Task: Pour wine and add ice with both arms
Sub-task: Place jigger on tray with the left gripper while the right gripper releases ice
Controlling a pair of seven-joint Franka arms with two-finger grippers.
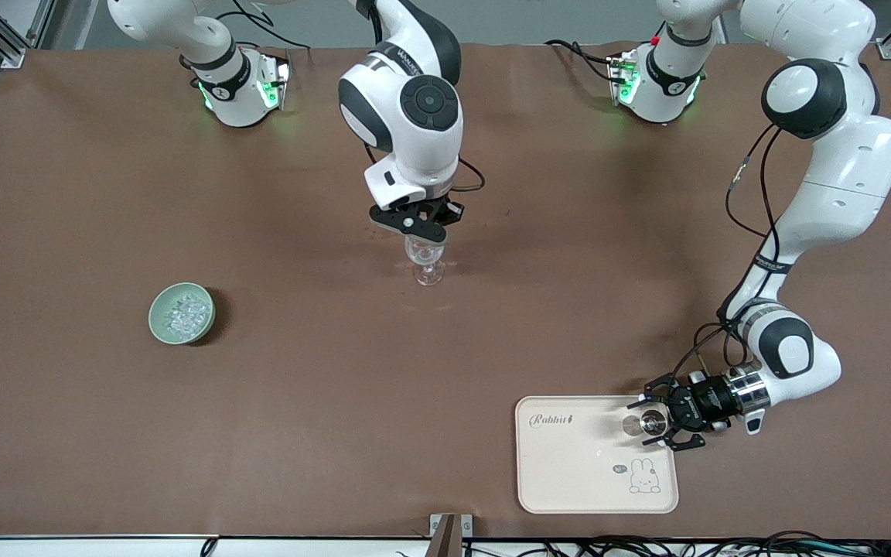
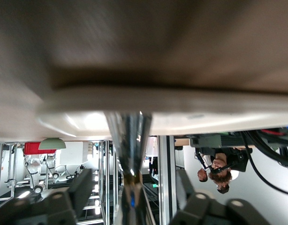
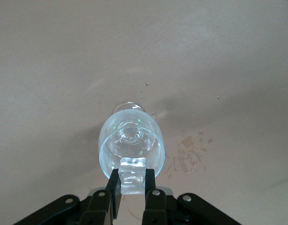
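A clear stemmed glass (image 1: 428, 261) stands mid-table. My right gripper (image 1: 424, 230) hangs just above its rim, shut on one clear ice cube (image 3: 132, 177), which sits over the edge of the glass's mouth (image 3: 109, 140). More ice (image 1: 187, 312) lies in a pale green bowl (image 1: 158, 319) toward the right arm's end. A slim shiny bottle (image 1: 653, 424) stands upright on the cream tray (image 1: 569, 472). My left gripper (image 1: 644, 422) reaches in sideways around its neck (image 2: 130, 154), open, both fingers (image 2: 80, 190) apart from it.
Small wet spots and drops (image 3: 186, 157) mark the brown table beside the glass. The tray lies near the table's front edge toward the left arm's end. Both arm bases stand along the edge farthest from the front camera.
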